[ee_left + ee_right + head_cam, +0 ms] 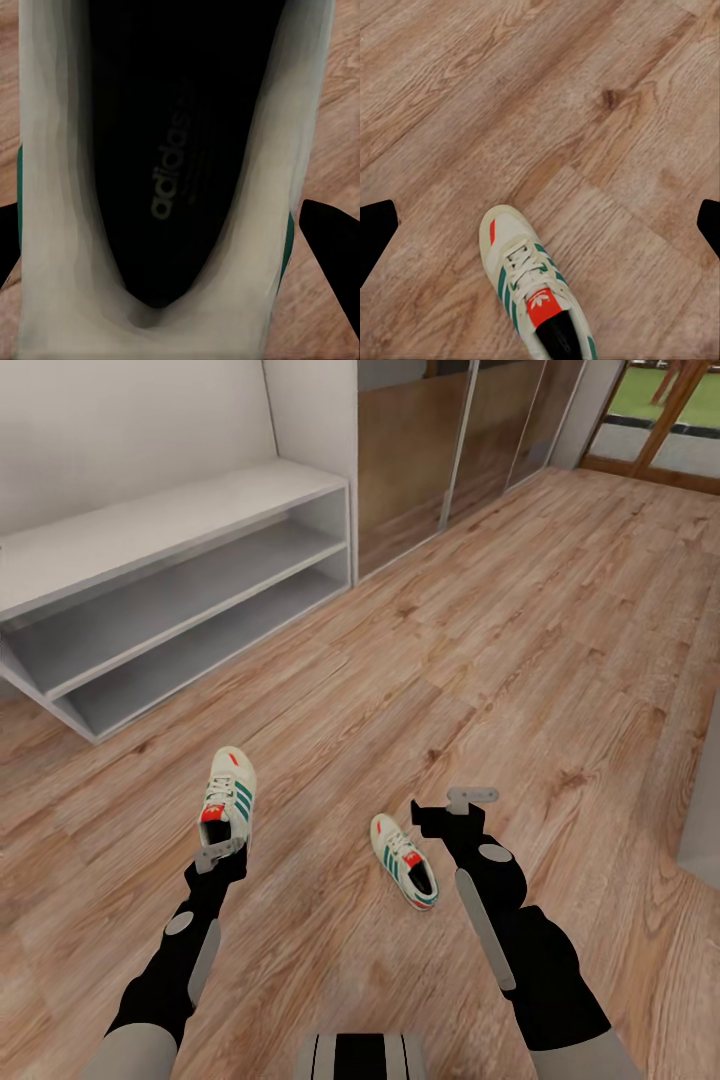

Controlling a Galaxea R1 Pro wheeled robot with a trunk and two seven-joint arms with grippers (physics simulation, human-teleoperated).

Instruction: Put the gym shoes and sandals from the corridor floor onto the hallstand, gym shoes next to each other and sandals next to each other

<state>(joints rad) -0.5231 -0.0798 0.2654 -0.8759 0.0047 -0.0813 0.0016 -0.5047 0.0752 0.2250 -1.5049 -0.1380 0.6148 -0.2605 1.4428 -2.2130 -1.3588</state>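
One white gym shoe with teal stripes lies on the wood corridor floor (560, 620); the other is held up off it by my left gripper. My left gripper (225, 850) is at the heel of the left gym shoe (231, 788). In the left wrist view its dark opening (172, 150) lies right under the camera, and the left gripper (160, 204) is closed on the shoe with a finger on each side of the heel. The second gym shoe (404, 859) lies just left of my right gripper (450, 807), which hovers open above the floor. The right wrist view looks down on that shoe (529, 285) between the fingers of the right gripper (547, 214). The white hallstand (170, 525) stands at the back left. The sandals are out of view.
Wood-panelled sliding doors (450, 450) line the wall beyond the hallstand. A glazed door (665, 420) to the outside is at the far right. A grey edge of furniture (702, 790) juts in at the right. Open floor lies between the shoes and the hallstand.
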